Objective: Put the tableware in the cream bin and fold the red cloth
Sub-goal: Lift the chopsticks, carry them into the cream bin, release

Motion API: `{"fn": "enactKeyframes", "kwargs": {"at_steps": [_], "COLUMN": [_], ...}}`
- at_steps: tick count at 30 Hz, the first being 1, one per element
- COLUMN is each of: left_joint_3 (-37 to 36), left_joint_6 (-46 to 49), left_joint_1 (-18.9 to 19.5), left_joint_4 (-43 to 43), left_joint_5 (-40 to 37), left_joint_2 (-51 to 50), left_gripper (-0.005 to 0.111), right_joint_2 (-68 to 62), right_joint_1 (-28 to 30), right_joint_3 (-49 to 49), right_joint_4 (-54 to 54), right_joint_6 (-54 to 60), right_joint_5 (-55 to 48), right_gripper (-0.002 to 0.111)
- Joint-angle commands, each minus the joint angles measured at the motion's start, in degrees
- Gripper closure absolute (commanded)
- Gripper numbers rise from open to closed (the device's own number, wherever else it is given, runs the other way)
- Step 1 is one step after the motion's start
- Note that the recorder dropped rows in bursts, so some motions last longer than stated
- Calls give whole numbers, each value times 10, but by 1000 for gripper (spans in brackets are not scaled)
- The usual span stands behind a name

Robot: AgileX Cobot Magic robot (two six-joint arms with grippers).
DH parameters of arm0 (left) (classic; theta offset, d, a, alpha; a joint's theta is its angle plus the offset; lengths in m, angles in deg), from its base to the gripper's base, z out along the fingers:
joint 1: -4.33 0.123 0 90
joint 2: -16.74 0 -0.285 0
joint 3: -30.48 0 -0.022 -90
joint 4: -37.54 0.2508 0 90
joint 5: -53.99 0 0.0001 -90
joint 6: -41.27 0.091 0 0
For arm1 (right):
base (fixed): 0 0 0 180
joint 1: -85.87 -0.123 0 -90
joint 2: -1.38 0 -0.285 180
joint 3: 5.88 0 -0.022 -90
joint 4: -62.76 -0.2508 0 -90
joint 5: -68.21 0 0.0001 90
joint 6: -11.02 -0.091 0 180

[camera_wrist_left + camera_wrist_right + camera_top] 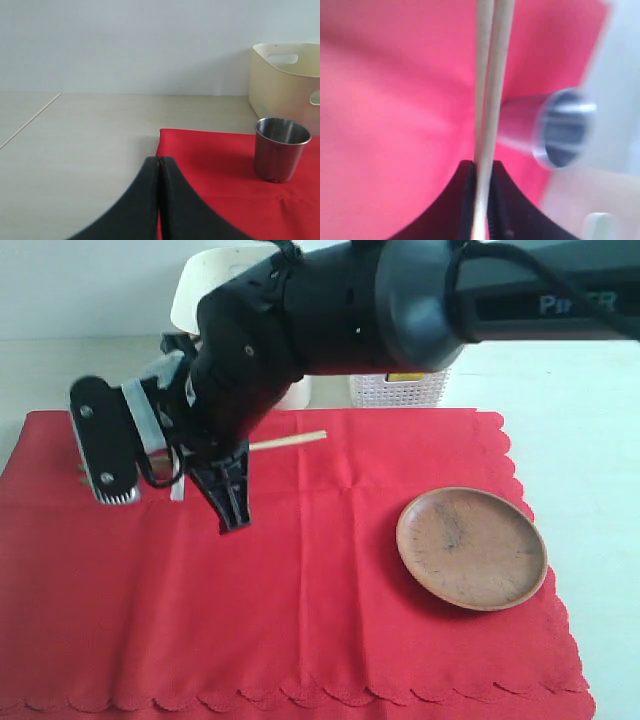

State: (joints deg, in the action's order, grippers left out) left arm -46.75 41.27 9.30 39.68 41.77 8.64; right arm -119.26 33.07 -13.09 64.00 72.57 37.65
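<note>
The red cloth [320, 620] lies spread flat over the table. My right gripper [235, 520] reaches across to the left half of the cloth, shut on the wooden chopsticks [290, 443]. In the right wrist view the chopsticks [487, 100] run straight out between the fingers of the right gripper [481, 167], with the steel cup [555, 127] blurred beyond. The round brown plate [470, 548] sits on the cloth at the right. My left gripper [160, 161] is shut and empty at a corner of the red cloth [215, 170], short of the steel cup [280, 149] and the cream bin [287, 75].
The cream bin [200, 295] stands behind the cloth, mostly hidden by the right arm. A white lattice basket [400, 390] stands to its right. Pale bare tabletop [90, 140] borders the cloth.
</note>
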Motion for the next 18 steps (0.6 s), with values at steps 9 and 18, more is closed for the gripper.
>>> {"fn": "enactKeyframes", "kwargs": {"at_steps": [9,18], "left_joint_3": [0,0], "left_joint_6": [0,0], "left_joint_1": [1,1], "left_joint_4": [-4,-4], "left_joint_5": [2,2], "left_joint_2": [3,3], "left_gripper": [107,107], "right_joint_2": [33,-21], "right_joint_1": [61,95], "right_joint_3": [0,0], "right_joint_4": [-27,-110], "right_joint_6": [-127,-259], "right_joint_5": [492,708], "right_gripper": [108,108]}}
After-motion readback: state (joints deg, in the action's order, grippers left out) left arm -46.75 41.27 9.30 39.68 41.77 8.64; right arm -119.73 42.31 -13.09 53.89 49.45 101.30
